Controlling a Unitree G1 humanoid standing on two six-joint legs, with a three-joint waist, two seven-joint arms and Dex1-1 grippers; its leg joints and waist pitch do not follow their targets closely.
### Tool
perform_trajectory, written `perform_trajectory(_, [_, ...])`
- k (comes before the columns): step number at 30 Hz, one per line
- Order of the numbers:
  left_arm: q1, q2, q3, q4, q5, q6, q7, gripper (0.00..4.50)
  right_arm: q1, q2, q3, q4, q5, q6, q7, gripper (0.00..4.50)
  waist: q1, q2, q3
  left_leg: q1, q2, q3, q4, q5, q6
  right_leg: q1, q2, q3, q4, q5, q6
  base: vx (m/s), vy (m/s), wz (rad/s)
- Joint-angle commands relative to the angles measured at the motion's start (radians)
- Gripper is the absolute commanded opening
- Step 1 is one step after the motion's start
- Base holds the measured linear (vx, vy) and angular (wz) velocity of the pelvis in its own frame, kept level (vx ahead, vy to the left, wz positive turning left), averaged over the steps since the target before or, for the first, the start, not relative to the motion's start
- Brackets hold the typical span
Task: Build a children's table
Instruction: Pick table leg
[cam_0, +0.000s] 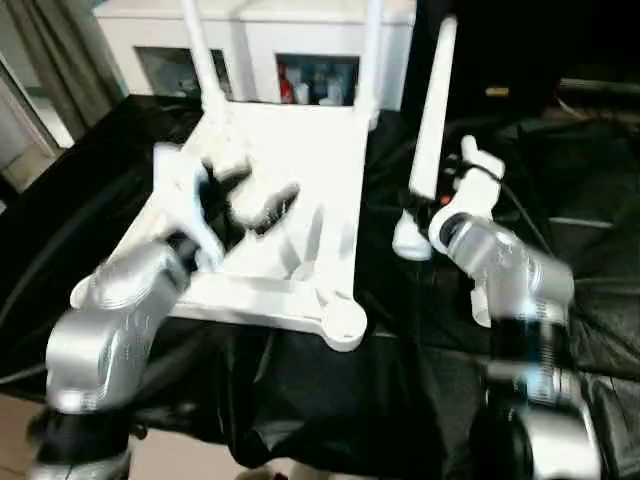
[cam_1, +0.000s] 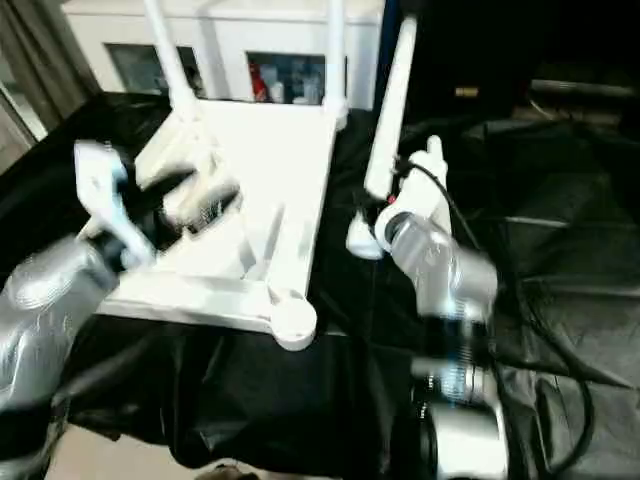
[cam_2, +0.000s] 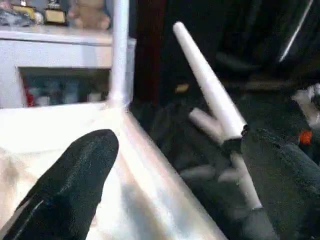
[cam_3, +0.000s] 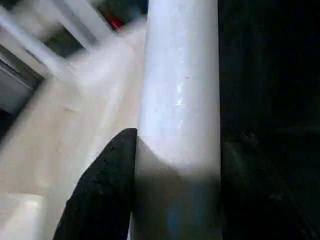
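Tabletop (cam_0: 290, 170) lies upside down on black cloth (cam_0: 300, 400), ribbed underside up, w/ two legs already standing in the far corner sockets: far-left leg (cam_0: 200, 55) and far-right leg (cam_0: 372, 60), both upright. Near-right corner socket (cam_0: 343, 322) is bare, sits at the tabletop's near edge. White cabinet (cam_0: 250, 50) w/ glass fronts stands behind the tabletop; red and blue items visible behind the glass.

Left gripper (cam_0: 245, 195) hovers over the tabletop's underside, approx mid-panel, black fingers (cam_2: 75, 180) spread wide, nothing between them. Cannot tell if the tips touch the plastic. Silver left forearm (cam_0: 110, 320) runs up from the near-left.

Right gripper (cam_1: 385, 200) is clamped on a third leg (cam_0: 432, 110), just beside the tabletop's right edge, over the cloth, apart from the tabletop. Leg is near upright, tilted a bit, narrow end up, flared end (cam_0: 410, 240) down near the cloth; can't tell if it rests on it. Grip is on the lower part of the tube, above the flare. Right wrist view: one black finger (cam_3: 105, 190) on each side of the tube. Silver right forearm (cam_0: 500, 270) comes in from the near-right.

White parts of the right gripper show by the held leg, seen in left wrist view; blurred.
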Motion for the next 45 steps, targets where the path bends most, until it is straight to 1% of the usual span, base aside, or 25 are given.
perform_trajectory(1, [-0.035,-0.022,0.017,0.028,-0.062,0.050,0.010,4.50,0.019,0.016,0.018,-0.096,0.064,-0.023,0.066,1.92,0.006,0.008,-0.085,0.002,0.039,-0.009,-0.061,0.021,0.018,0.080,-0.062,0.037,-0.048,0.168,-0.263,0.000,0.000,0.00])
perform_trajectory(3, [-0.066,-0.046,0.025,0.050,-0.096,0.077,0.013,4.50,0.044,0.022,0.026,-0.139,0.092,-0.027,0.102,1.91,0.009,0.004,-0.089,-0.001,0.040,-0.011,-0.061,0.026,0.025,0.082,-0.065,0.036,-0.047,0.158,-0.271,0.000,0.000,0.00])
perform_trajectory(4, [-0.130,-0.086,0.040,0.098,-0.151,0.126,0.023,4.50,0.098,0.024,0.064,-0.220,0.143,-0.025,0.181,1.91,0.007,0.004,-0.087,-0.002,0.039,-0.010,-0.061,0.020,0.030,0.082,-0.064,0.036,-0.050,0.135,-0.269,0.000,0.000,0.00])
perform_trajectory(5, [-0.169,-0.108,0.054,0.128,-0.192,0.163,0.030,4.50,0.129,0.025,0.092,-0.261,0.172,-0.026,0.228,1.91,0.014,0.016,-0.094,0.002,0.039,-0.011,-0.056,0.015,0.033,0.083,-0.067,0.036,-0.049,0.120,-0.268,0.000,0.000,0.00])
perform_trajectory(6, [-0.177,-0.114,0.058,0.135,-0.202,0.171,0.032,4.50,0.136,0.026,0.099,-0.270,0.179,-0.026,0.240,1.91,0.016,0.012,-0.093,0.003,0.038,-0.008,-0.054,0.014,0.037,0.081,-0.065,0.036,-0.052,0.120,-0.267,0.000,0.000,0.00])
perform_trajectory(8, [-0.207,-0.129,0.067,0.157,-0.226,0.193,0.039,4.50,0.158,0.027,0.120,-0.299,0.200,-0.028,0.275,1.91,0.021,0.005,-0.094,-0.007,0.041,-0.017,-0.058,0.023,0.041,0.088,-0.070,0.034,-0.051,0.102,-0.267,0.000,0.000,0.00])
perform_trajectory(9, [-0.230,-0.140,0.075,0.175,-0.237,0.200,0.049,4.50,0.173,0.029,0.134,-0.318,0.217,-0.028,0.299,1.91,0.022,0.011,-0.093,-0.008,0.040,-0.017,-0.058,0.018,0.042,0.085,-0.070,0.032,-0.052,0.080,-0.265,0.000,0.000,0.00])
perform_trajectory(10, [-0.244,-0.148,0.081,0.186,-0.245,0.204,0.056,4.50,0.181,0.031,0.140,-0.327,0.227,-0.026,0.312,1.91,0.025,0.010,-0.092,-0.002,0.040,-0.012,-0.055,-0.001,0.046,0.081,-0.069,0.035,-0.062,0.032,-0.257,0.000,0.000,0.00])
perform_trajectory(11, [-0.277,-0.167,0.099,0.215,-0.268,0.213,0.074,4.50,0.197,0.031,0.153,-0.343,0.243,-0.020,0.338,1.91,0.030,0.007,-0.094,-0.005,0.040,-0.014,-0.056,0.007,0.046,0.084,-0.070,0.036,-0.060,0.019,-0.252,0.000,0.000,0.00])
perform_trajectory(12, [-0.297,-0.179,0.110,0.234,-0.286,0.221,0.086,4.50,0.206,0.028,0.160,-0.351,0.253,-0.014,0.356,1.91,0.030,-0.007,-0.092,-0.005,0.038,-0.009,-0.057,0.001,0.049,0.081,-0.067,0.036,-0.067,-0.001,-0.245,0.000,0.000,0.00])
perform_trajectory(13, [-0.312,-0.190,0.121,0.249,-0.304,0.228,0.096,4.50,0.212,0.025,0.165,-0.356,0.260,-0.009,0.371,1.91,0.041,0.006,-0.095,0.001,0.040,-0.010,-0.053,-0.006,0.046,0.078,-0.071,0.036,-0.067,-0.037,-0.241,0.000,0.000,0.00])
perform_trajectory(14, [-0.325,-0.197,0.126,0.263,-0.316,0.237,0.102,4.50,0.217,0.019,0.170,-0.360,0.266,-0.003,0.381,1.91,0.039,-0.003,-0.094,-0.001,0.043,-0.010,-0.057,-0.005,0.046,0.078,-0.070,0.035,-0.069,-0.040,-0.239,0.000,0.000,0.00])
perform_trajectory(17, [-0.348,-0.215,0.130,0.309,-0.330,0.265,0.104,4.50,0.231,-0.017,0.200,-0.373,0.275,0.011,0.422,1.91,0.045,0.003,-0.094,0.000,0.045,-0.009,-0.058,-0.014,0.040,0.073,-0.070,0.029,-0.072,-0.083,-0.219,0.000,0.000,0.00])
perform_trajectory(19, [-0.351,-0.219,0.124,0.324,-0.320,0.265,0.107,4.50,0.236,-0.037,0.210,-0.385,0.289,0.019,0.445,1.91,0.050,0.000,-0.098,-0.004,0.046,-0.012,-0.057,0.012,0.045,0.076,-0.072,0.027,-0.068,-0.067,-0.205,0.000,0.000,0.00])
perform_trajectory(20, [-0.351,-0.221,0.123,0.330,-0.319,0.265,0.108,4.50,0.238,-0.046,0.215,-0.390,0.295,0.025,0.454,1.91,0.051,-0.006,-0.100,-0.007,0.046,-0.012,-0.056,0.027,0.052,0.077,-0.071,0.026,-0.066,-0.045,-0.197,0.000,0.000,0.00])
perform_trajectory(23, [-0.364,-0.243,0.142,0.330,-0.365,0.265,0.109,4.50,0.245,-0.101,0.247,-0.405,0.289,0.037,0.492,1.91,0.055,-0.006,-0.104,-0.013,0.046,-0.013,-0.048,0.068,0.068,0.078,-0.074,0.022,-0.060,0.005,-0.206,0.000,0.000,0.00])
perform_trajectory(24, [-0.366,-0.245,0.145,0.330,-0.371,0.265,0.110,4.50,0.247,-0.110,0.252,-0.406,0.287,0.038,0.500,1.91,0.055,-0.018,-0.104,-0.015,0.045,-0.011,-0.048,0.071,0.071,0.080,-0.073,0.022,-0.060,0.012,-0.207,0.000,0.000,0.00])
perform_trajectory(25, [-0.366,-0.246,0.146,0.330,-0.374,0.265,0.112,4.32,0.248,-0.117,0.256,-0.408,0.287,0.038,0.507,1.91,0.058,-0.010,-0.104,-0.016,0.045,-0.012,-0.048,0.072,0.078,0.077,-0.075,0.021,-0.057,0.009,-0.213,0.000,0.000,0.00])
perform_trajectory(26, [-0.367,-0.244,0.144,0.334,-0.369,0.269,0.117,4.21,0.249,-0.130,0.265,-0.408,0.283,0.036,0.516,1.91,0.057,-0.016,-0.103,-0.017,0.045,-0.011,-0.048,0.063,0.083,0.078,-0.075,0.021,-0.060,-0.011,-0.208,0.000,0.000,0.00])
perform_trajectory(28, [-0.367,-0.241,0.141,0.341,-0.356,0.270,0.127,4.13,0.251,-0.147,0.276,-0.407,0.278,0.032,0.526,1.91,0.057,-0.014,-0.102,-0.017,0.045,-0.012,-0.048,0.051,0.084,0.077,-0.076,0.020,-0.064,-0.049,-0.200,0.000,0.000,0.00])
perform_trajectory(29, [-0.363,-0.242,0.144,0.346,-0.345,0.261,0.140,4.10,0.250,-0.154,0.285,-0.401,0.269,0.025,0.529,1.91,0.058,-0.020,-0.102,-0.016,0.046,-0.011,-0.049,0.047,0.082,0.077,-0.076,0.020,-0.065,-0.068,-0.193,0.000,0.000,0.00])
perform_trajectory(30, [-0.361,-0.243,0.147,0.347,-0.341,0.255,0.147,3.78,0.250,-0.157,0.289,-0.398,0.265,0.022,0.531,1.91,0.058,-0.019,-0.101,-0.017,0.047,-0.012,-0.050,0.046,0.080,0.077,-0.076,0.020,-0.065,-0.075,-0.191,0.000,0.000,0.00])
perform_trajectory(34, [-0.357,-0.246,0.153,0.341,-0.317,0.234,0.186,3.70,0.241,-0.169,0.307,-0.387,0.248,0.007,0.523,1.91,0.058,-0.019,-0.103,-0.016,0.048,-0.013,-0.049,0.048,0.073,0.075,-0.075,0.019,-0.066,-0.079,-0.178,0.000,0.000,0.00])
perform_trajectory(41, [-0.355,-0.260,0.160,0.336,-0.285,0.217,0.276,2.90,0.231,-0.176,0.337,-0.380,0.202,-0.027,0.492,1.91,0.057,-0.017,-0.105,-0.015,0.047,-0.013,-0.047,0.040,0.067,0.074,-0.075,0.019,-0.065,-0.070,-0.189,0.000,0.000,0.00])
perform_trajectory(45, [-0.345,-0.269,0.156,0.324,-0.291,0.215,0.282,2.75,0.228,-0.177,0.352,-0.382,0.193,-0.031,0.482,1.91,0.056,-0.020,-0.104,-0.016,0.046,-0.012,-0.047,0.034,0.069,0.074,-0.074,0.019,-0.066,-0.081,-0.188,0.000,0.000,0.00])
